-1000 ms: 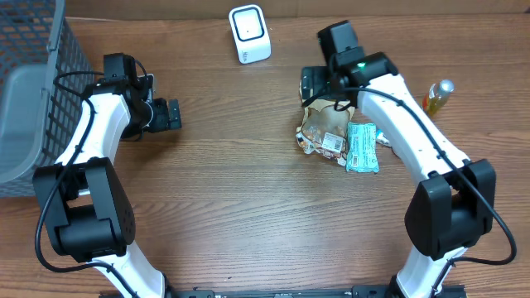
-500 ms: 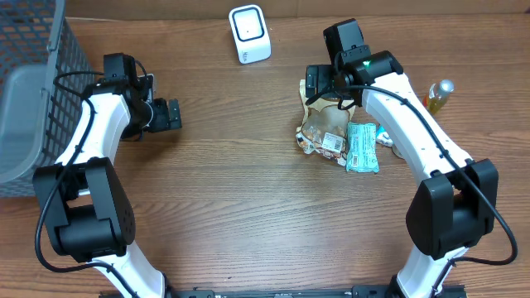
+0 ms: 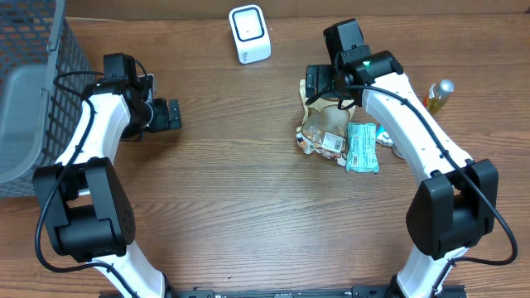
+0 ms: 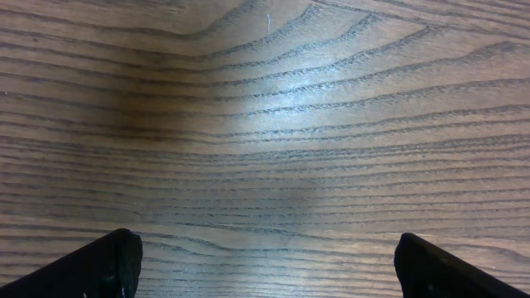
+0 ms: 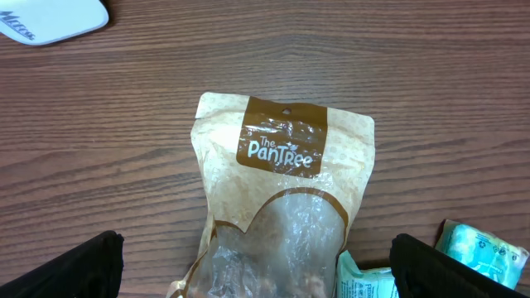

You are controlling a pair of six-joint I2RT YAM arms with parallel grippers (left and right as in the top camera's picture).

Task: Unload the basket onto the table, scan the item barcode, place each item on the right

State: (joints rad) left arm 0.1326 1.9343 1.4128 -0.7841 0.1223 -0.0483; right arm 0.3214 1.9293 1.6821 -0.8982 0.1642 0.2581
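We note the snack bag (image 5: 286,190) runs off the lower edge of the right wrist view, and we cannot make out its barcode. It lies flat on the table (image 3: 248,190), between the spread fingers of the right gripper (image 5: 258,269) and apart from both. The left gripper (image 4: 265,269) is spread wide, holding nothing.

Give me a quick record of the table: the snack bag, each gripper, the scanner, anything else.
snack bag: lying flat, unheld
left gripper: open, empty, over bare table
right gripper: open, empty, above the bag's top end
scanner: white, at the far edge, apart from the bag
other: teal packet beside the bag; bottle; grey basket
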